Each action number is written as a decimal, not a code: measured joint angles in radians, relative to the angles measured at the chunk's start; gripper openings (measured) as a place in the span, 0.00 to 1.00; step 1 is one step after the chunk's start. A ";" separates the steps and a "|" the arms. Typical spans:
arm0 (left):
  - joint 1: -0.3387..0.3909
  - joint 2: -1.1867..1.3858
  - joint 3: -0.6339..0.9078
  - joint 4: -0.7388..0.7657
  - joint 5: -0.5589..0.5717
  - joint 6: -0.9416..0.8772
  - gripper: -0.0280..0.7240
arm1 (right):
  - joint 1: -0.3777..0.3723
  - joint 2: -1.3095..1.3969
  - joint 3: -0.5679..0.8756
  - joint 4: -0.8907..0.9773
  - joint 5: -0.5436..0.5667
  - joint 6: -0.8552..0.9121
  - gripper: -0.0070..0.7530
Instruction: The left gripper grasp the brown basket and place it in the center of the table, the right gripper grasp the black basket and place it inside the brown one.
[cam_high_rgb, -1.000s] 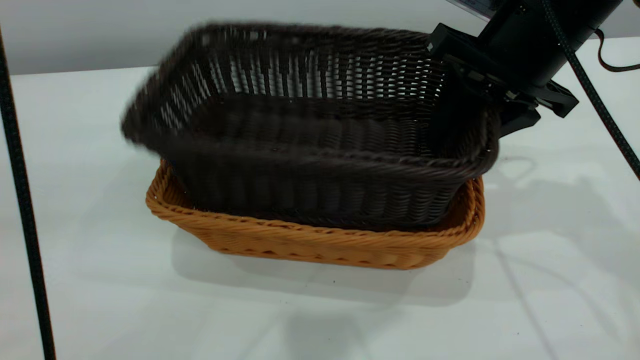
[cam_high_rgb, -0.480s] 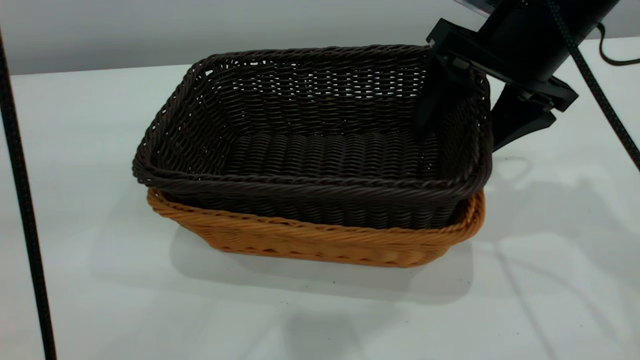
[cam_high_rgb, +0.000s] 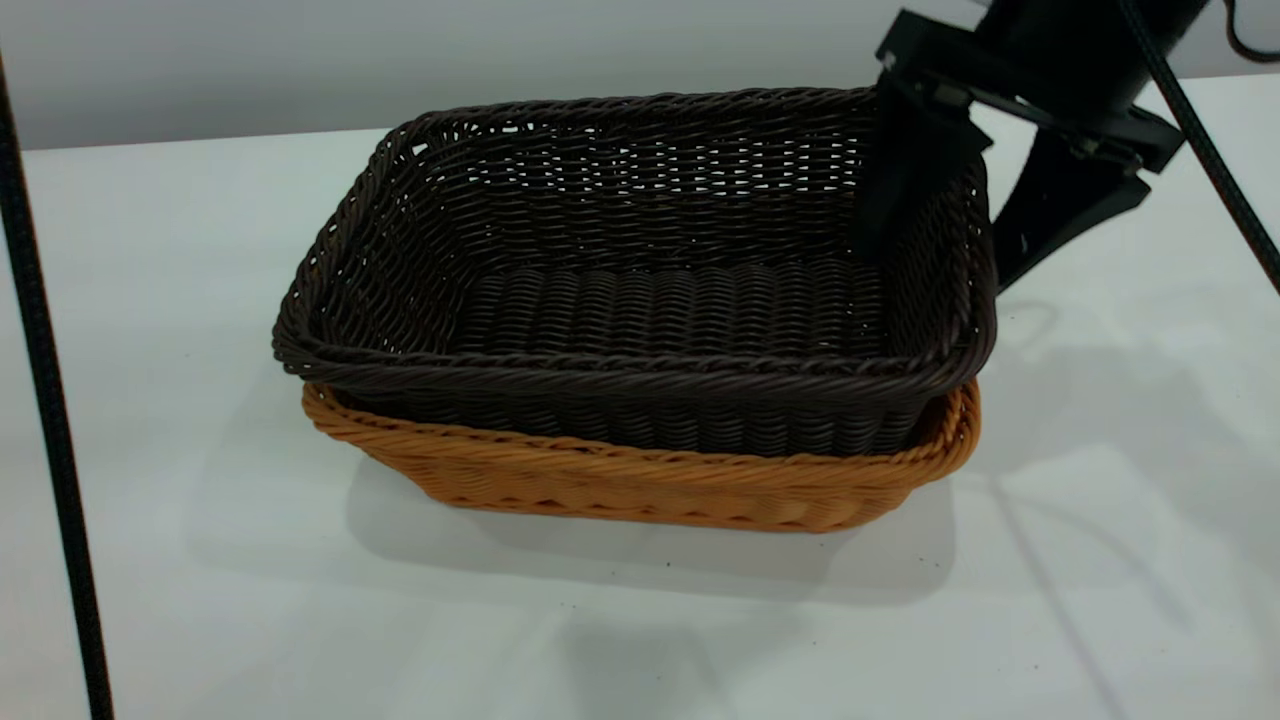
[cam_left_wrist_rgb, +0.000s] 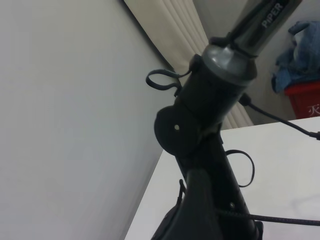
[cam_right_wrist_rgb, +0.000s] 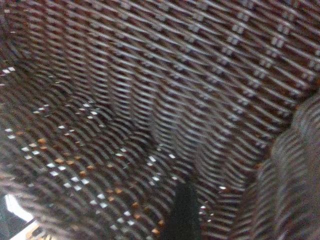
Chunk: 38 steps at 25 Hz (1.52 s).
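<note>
Resting on the white table (cam_high_rgb: 200, 620), your brown basket (cam_high_rgb: 640, 485) sits near mid-table with the black basket (cam_high_rgb: 640, 300) nested inside it, dark rim riding just above the tan one, likely because the two are close in size. Your right gripper (cam_high_rgb: 985, 200) straddles the black basket's right wall, fingers spread, one inside, one outside: released, by the look of it. Your left gripper is out of sight, apparently parked aside.
</note>
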<state>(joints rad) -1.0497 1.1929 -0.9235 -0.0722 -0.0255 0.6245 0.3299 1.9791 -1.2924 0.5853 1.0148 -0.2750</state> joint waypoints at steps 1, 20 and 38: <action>0.000 0.000 0.000 0.000 0.001 0.000 0.74 | 0.000 0.000 -0.012 -0.001 0.015 0.000 0.81; 0.000 -0.003 0.000 0.007 0.014 0.029 0.74 | 0.000 0.000 -0.144 -0.197 0.200 0.057 0.81; 0.100 -0.149 0.000 0.002 0.134 0.080 0.72 | 0.001 -0.165 -0.143 -0.199 0.209 0.060 0.55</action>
<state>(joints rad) -0.9498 1.0440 -0.9235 -0.0705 0.1085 0.7043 0.3304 1.8142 -1.4350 0.3865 1.2238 -0.2153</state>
